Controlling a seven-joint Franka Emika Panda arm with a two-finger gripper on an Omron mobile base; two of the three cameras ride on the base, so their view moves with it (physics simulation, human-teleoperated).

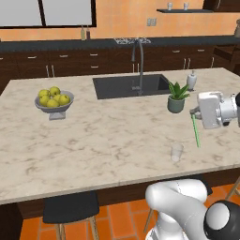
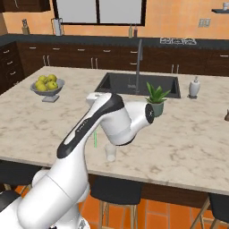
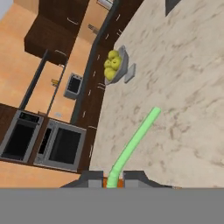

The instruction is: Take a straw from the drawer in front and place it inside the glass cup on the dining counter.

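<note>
Your beige dining counter (image 1: 108, 136) fills the kitchen ahead. Near its front edge stands the glass cup (image 1: 176, 152), upright and waiting. Above and just beyond it, the gripper (image 1: 193, 112) is clenched on the straw (image 1: 195, 131) (hanging downward, so it can drop in). Farther back sits a plant (image 1: 176, 97) by the sink.

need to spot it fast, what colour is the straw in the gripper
Light green; the straw shows best in the hand view.

glossy white arm (image 2: 71, 170), dark joint caps
</note>
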